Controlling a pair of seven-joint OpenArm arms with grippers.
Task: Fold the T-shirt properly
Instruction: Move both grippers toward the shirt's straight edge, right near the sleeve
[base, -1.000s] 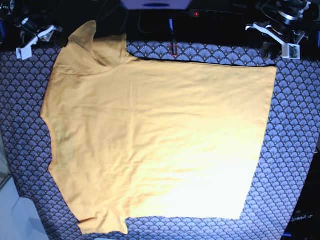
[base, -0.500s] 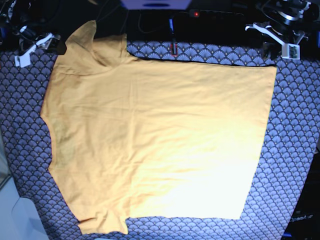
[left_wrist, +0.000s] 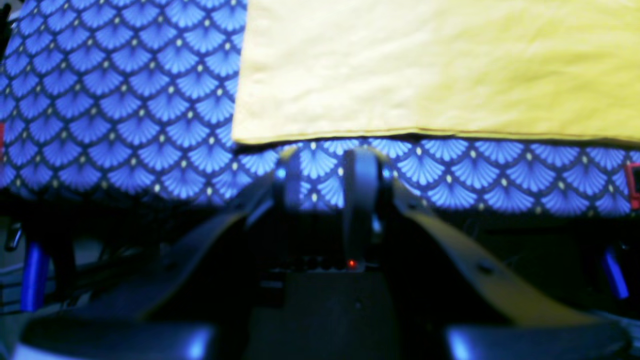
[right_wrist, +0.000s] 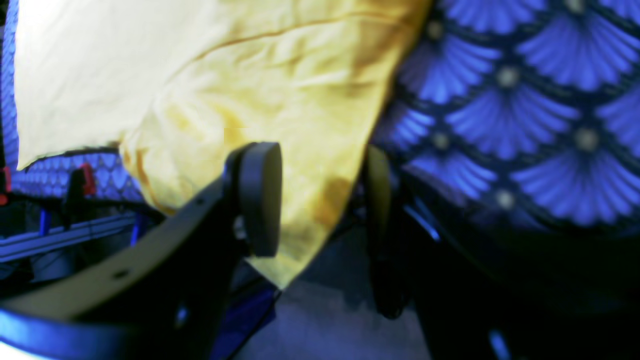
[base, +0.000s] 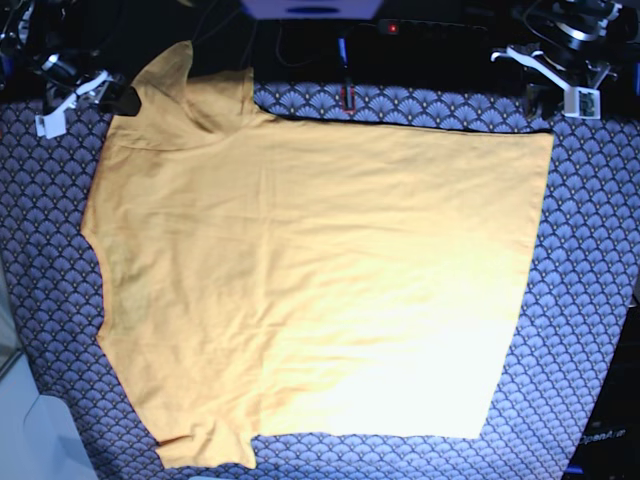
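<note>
Base view: the shirt (base: 310, 270) lies spread flat on the patterned cloth (base: 590, 300), collar end toward the view's left, hem toward the right. One sleeve sticks up at the top left, over the cloth's far edge; the other lies at the bottom left. The right gripper (base: 75, 90) sits at the top left, just beside that upper sleeve. The left gripper (base: 560, 85) sits at the top right, beyond the shirt's hem corner and apart from it.

Left wrist view: the left gripper (left_wrist: 325, 175) hovers over bare cloth (left_wrist: 115, 110) near the table edge. Its fingers (left_wrist: 361, 175) stand a narrow gap apart with nothing between them. The shirt's (left_wrist: 440, 70) straight edge runs just ahead of the fingertips, not touching them as far as this blurred frame shows.

Right wrist view: the right gripper (right_wrist: 320, 195) has its jaws about half open. The shirt's (right_wrist: 260, 100) sleeve hangs into the gap between them, its tip reaching below the pads (right_wrist: 262, 195). The jaws are not closed on it. The cloth (right_wrist: 525, 100) fills the right of the frame.
</note>
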